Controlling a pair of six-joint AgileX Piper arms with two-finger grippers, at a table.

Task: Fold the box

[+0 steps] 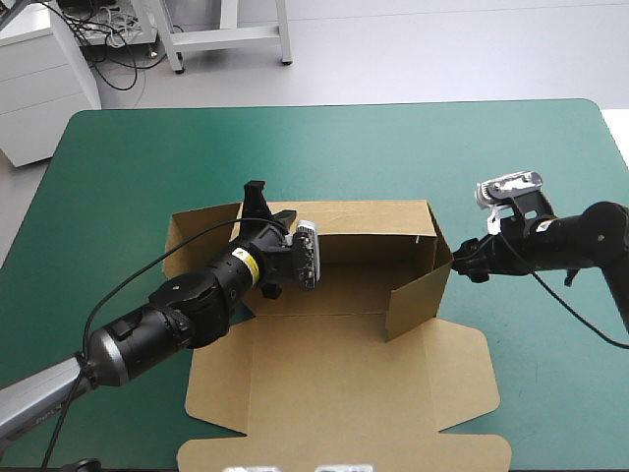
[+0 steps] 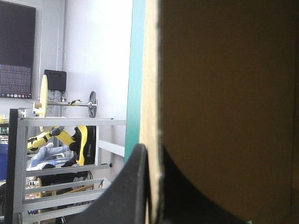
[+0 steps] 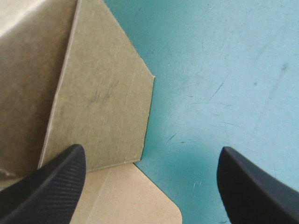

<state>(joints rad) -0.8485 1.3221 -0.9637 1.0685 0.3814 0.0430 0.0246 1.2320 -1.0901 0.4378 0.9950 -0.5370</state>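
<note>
The brown box (image 1: pixel 344 383) lies mid-table, its back wall and right side wall raised and its wide lid panel flat toward the front edge. My left gripper (image 1: pixel 256 194) sits at the left end of the back wall. In the left wrist view the gripper (image 2: pixel 150 150) is all but shut, with the wall's board edge (image 2: pixel 224 93) between its black fingers. My right gripper (image 1: pixel 464 258) hovers just outside the raised right wall. Its fingers stand wide apart (image 3: pixel 150 150), with the wall's slanted flap (image 3: pixel 103 93) ahead of one finger and nothing between them.
The teal-green cover (image 1: pixel 128 167) surrounds the box, with wide room at the far side and at the left. The lid's front flap (image 1: pixel 344 454) reaches close to the table's front edge. The right arm lies near the table's right edge (image 1: pixel 614 128).
</note>
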